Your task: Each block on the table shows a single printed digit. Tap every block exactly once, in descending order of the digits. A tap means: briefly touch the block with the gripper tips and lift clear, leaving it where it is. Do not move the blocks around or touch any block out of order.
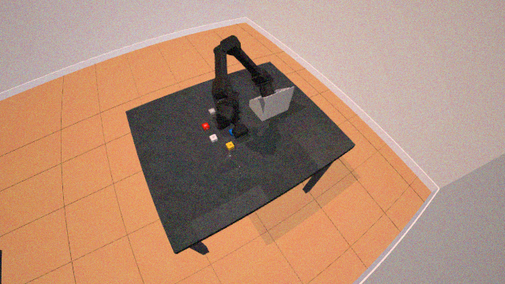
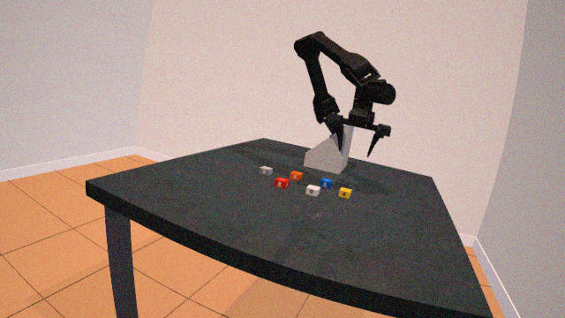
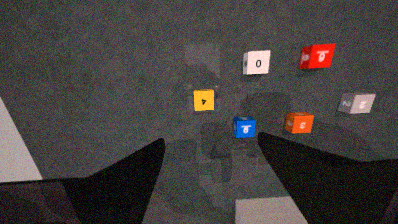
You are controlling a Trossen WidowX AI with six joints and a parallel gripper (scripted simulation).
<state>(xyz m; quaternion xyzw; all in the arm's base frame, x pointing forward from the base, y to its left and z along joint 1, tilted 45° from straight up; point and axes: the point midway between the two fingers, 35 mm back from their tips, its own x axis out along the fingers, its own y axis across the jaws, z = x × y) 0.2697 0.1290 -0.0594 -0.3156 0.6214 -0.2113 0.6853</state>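
My gripper [image 2: 354, 154] [image 3: 211, 140] is open and empty, raised above the table on the robot-base side of the blocks. In the wrist view, the yellow block [image 3: 204, 100] [image 2: 345, 193] [image 1: 230, 146] shows 4, the white block [image 3: 257, 63] [image 2: 312, 191] [image 1: 213, 138] 0 and the orange block [image 3: 300, 123] [image 2: 296, 176] 3. The pale grey block [image 3: 357, 103] [image 2: 266, 170] [image 1: 211, 111] seems to show 2. The blue block [image 3: 244, 128] [image 2: 327, 183] and red block [image 3: 318, 57] [image 2: 282, 183] [image 1: 205, 126] bear underlined digits, too blurred to tell 6 from 9. The arm hides orange in the top view.
The dark table [image 1: 189, 189] [image 2: 247, 221] carries the blocks in a loose cluster. A light grey angular stand [image 1: 276, 104] [image 2: 324, 156] is at the arm's base, behind the blocks in the exterior view. Pale surfaces also show at the wrist view's lower edge and left edge.
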